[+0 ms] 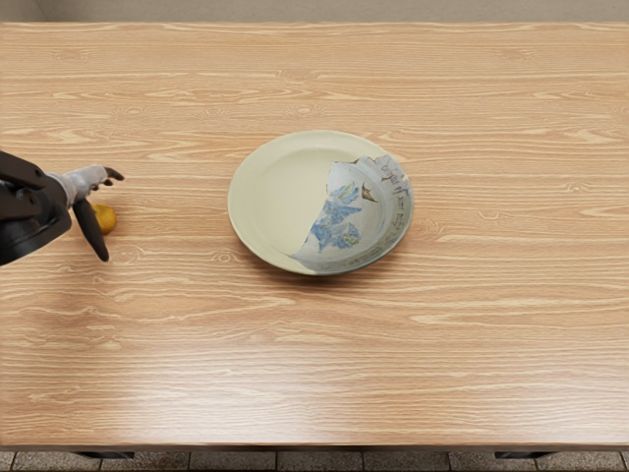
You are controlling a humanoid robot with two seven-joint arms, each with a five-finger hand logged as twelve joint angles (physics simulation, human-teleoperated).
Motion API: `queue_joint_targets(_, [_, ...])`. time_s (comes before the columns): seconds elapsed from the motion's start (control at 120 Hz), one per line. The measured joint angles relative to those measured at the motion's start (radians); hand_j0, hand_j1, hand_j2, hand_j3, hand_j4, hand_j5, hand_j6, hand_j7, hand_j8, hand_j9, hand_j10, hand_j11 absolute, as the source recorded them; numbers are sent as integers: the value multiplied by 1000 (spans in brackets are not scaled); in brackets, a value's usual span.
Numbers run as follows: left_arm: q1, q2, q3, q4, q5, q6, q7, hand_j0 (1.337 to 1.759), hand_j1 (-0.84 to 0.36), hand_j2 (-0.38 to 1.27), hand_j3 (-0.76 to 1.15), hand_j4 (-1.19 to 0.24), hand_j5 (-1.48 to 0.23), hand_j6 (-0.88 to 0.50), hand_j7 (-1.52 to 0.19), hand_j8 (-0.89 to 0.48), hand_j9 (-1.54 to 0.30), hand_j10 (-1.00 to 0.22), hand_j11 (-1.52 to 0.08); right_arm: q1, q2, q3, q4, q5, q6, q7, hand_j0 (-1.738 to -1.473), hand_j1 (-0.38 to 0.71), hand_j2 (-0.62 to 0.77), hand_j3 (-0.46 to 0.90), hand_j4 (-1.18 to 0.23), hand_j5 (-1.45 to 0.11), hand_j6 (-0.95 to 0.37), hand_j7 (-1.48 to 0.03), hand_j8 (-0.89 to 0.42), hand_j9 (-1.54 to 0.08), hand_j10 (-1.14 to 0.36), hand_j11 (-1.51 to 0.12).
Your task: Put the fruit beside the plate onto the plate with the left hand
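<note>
Small orange-yellow fruit (105,218) on the counter (442,344), well apart from the plate (244,187), on its left side.
The fruit is round and lies near the left edge of the picture, with bare wood between it and the cream plate. The left robot hand (86,197) is just beside it with its fingers spread and grasps nothing; whether a finger touches the fruit, I cannot tell.

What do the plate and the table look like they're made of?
The plate: probably glazed ceramic, judging by its smooth pale cream surface with a soft sheen and a blue printed patch on one side. The table: wood or wood-look laminate, light with visible grain lines and a slightly glossy finish.
</note>
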Motion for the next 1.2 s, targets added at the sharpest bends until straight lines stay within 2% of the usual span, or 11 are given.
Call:
queue_joint_targets(0.5, [37, 2, 4, 80, -12, 4, 1, 1658, 158, 32, 0, -160, -207, -160, -207, -160, -207, -160, -207, 0, 0, 0, 0, 0, 0, 0, -1658, -337, -2, 0, -10, -13, -10, -13, -10, -13, -10, -13])
queue_joint_targets(1.2, [71, -9, -1, 97, -25, 2, 1, 1658, 55, 49, 0, -246, -319, -246, -319, -246, -319, -246, -319, 0, 0, 0, 0, 0, 0, 0, -1658, -337, -2, 0, -10, -13, -10, -13, -10, -13, -10, -13])
